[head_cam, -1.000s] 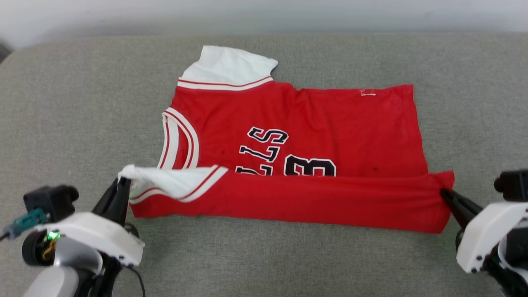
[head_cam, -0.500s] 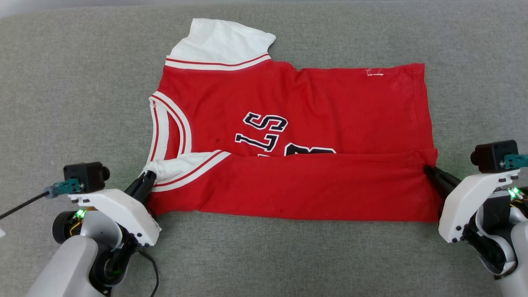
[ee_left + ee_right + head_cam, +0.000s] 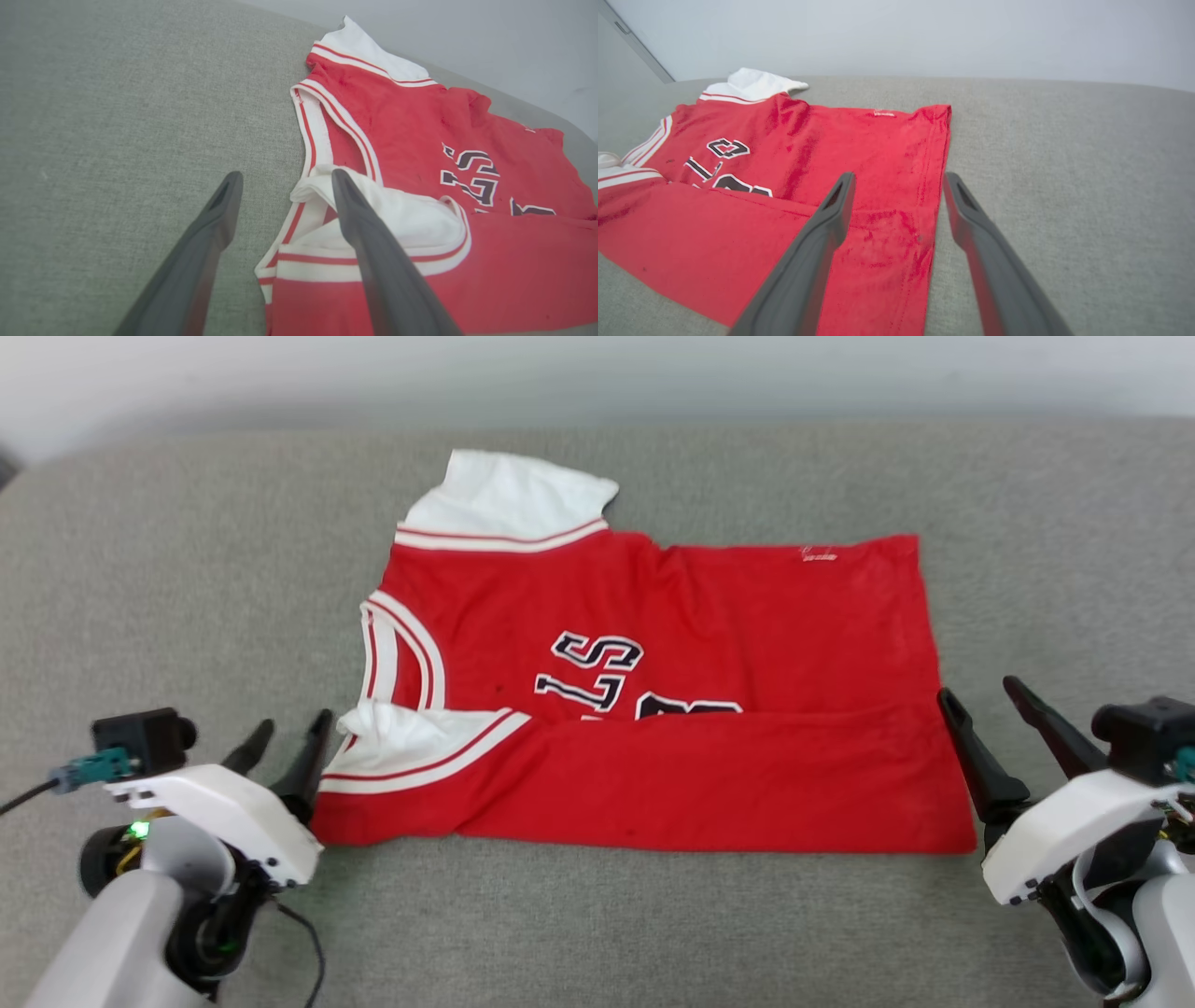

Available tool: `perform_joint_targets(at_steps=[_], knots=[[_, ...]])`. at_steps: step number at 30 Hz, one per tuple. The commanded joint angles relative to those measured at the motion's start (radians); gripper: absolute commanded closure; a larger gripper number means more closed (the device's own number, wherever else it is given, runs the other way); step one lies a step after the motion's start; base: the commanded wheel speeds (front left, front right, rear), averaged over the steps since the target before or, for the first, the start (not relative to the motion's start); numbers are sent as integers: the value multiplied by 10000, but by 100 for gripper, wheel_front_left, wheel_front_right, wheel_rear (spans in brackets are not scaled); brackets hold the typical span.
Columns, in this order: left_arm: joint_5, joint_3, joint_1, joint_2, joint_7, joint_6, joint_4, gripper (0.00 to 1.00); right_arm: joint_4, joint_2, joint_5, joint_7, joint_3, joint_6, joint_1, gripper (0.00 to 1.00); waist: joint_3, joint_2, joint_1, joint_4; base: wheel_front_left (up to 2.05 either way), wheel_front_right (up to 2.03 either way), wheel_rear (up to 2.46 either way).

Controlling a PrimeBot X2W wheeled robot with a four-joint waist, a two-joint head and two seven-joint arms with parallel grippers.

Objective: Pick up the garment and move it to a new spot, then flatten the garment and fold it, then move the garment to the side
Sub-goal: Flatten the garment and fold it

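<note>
The red garment (image 3: 672,691) lies flat on the grey surface, its near edge folded up over the lower part of the black lettering. One white sleeve points away at the far left; the other white sleeve (image 3: 411,747) lies on the folded strip. My left gripper (image 3: 294,726) stands open just left of that near sleeve, nothing between its fingers (image 3: 359,214). At the hem's near right corner my right gripper (image 3: 978,689) is open too, and the garment (image 3: 859,186) lies free below its fingers (image 3: 831,219).
The grey fabric surface (image 3: 187,579) spreads wide on all sides of the garment. A pale wall (image 3: 597,373) runs along its far edge. A cable (image 3: 28,793) hangs from the left wrist camera.
Both grippers have opened and let go of the garment's folded near edge, which now lies flat. The head camera also shifted between the frames.
</note>
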State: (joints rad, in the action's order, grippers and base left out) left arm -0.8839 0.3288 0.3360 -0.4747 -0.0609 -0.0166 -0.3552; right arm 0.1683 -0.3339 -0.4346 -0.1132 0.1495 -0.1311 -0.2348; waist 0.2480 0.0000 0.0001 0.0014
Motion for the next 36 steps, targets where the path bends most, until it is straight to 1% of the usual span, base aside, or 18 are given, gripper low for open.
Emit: perform_joint_targets(at_steps=[1, 4, 5, 8, 13, 18, 22, 26, 29, 30, 32, 33, 36], knots=[[-81, -171, -221, -208, -11, 103, 173, 0, -233, 173, 271, 711, -155, 7, 294, 0, -581, 0, -1, -198, 0, 0, 0], [-183, -332, -386, -515, -226, 256, 531, 0, -573, 376, 635, 1426, -379, 7, 562, 0, -920, 0, -1, -323, 0, 0, 0], [-183, -332, -386, -515, -226, 256, 531, 0, -573, 376, 635, 1426, -379, 7, 562, 0, -920, 0, -1, -323, 0, 0, 0], [-325, -424, -556, -922, -722, 388, 1001, 0, -990, 605, 960, 1809, -694, 7, 887, 0, -1108, 0, -1, -458, 0, 0, 0], [-548, -326, -724, -1733, -2061, 519, 1731, 0, -1855, 993, 1422, 1875, -1097, 5, 1441, 0, -1122, 0, -1, -715, 0, 0, 0], [-870, -61, -983, -2306, -3571, 698, 2108, 0, -2528, 1395, 1591, 1787, -1187, 7, 1778, 0, -774, 0, -1, -1117, 0, 0, 0], [-1108, 117, -1132, -2477, -4408, 897, 1950, 0, -2724, 1668, 1648, 1697, -1115, 7, 1813, 0, -327, 0, -1, -1426, 0, 0, 0], [-1327, 321, -1127, -2403, -4917, 889, 1556, 0, -2640, 1837, 1591, 1749, -1102, 7, 1708, 0, 94, 0, -1, -1642, 0, 0, 0], [-1425, 558, -1102, -2186, -5240, 833, 1084, 0, -2513, 1841, 1493, 1706, -1092, 5, 1580, 0, 335, 0, -1, -1733, 0, 0, 0], [-1540, 615, -1119, -2048, -5349, 842, 940, 3, -2500, 1807, 1454, 1719, -1074, 5, 1532, 0, 396, 0, -1, -1750, 0, 0, 0], [-1815, 761, -1169, -1714, -5656, 767, 737, 71, -2408, 1693, 1288, 1551, -1055, 5, 1489, 0, 446, 0, -1, -1763, 0, 0, 0], [-1900, 770, -1156, -1586, -5644, 717, 706, 100, -2424, 1627, 1201, 1497, -1096, 5, 1442, 0, 456, 0, -1, -1760, 0, 0, 0], [-1848, 705, -1080, -1487, -5369, 628, 722, 100, -2371, 1409, 773, 993, -1160, 5, 1337, 0, 412, 0, -1, -1662, 0, 0, 0]])
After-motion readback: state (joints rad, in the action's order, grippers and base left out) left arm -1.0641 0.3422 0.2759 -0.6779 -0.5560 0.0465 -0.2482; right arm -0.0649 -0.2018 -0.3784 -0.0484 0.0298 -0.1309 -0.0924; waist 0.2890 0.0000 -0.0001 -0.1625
